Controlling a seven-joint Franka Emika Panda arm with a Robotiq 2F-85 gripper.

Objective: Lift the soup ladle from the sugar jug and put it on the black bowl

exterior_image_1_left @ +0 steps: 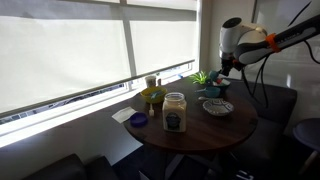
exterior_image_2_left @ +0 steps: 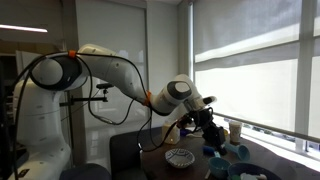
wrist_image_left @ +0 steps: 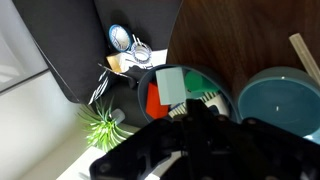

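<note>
My gripper (exterior_image_1_left: 222,70) hangs above the far side of the round table, over a green plant (exterior_image_1_left: 200,77) and a dark container of coloured packets (wrist_image_left: 180,90). In the wrist view its dark fingers (wrist_image_left: 190,140) fill the lower frame, and they are nearly shut. The teal bowl (wrist_image_left: 285,100) sits just beside that container and also shows in an exterior view (exterior_image_1_left: 212,91). An olive-green bowl (exterior_image_1_left: 152,98) stands by the window with a pale handle sticking up from it. A pale wooden stick (wrist_image_left: 305,55) shows past the teal bowl.
A labelled glass jar (exterior_image_1_left: 174,112) stands mid-table. A pale patterned dish (exterior_image_1_left: 218,107) lies near the teal bowl. A blue lid (exterior_image_1_left: 138,120) and a white napkin (exterior_image_1_left: 122,115) lie at the table's edge. Dark chairs surround the table (exterior_image_1_left: 200,135).
</note>
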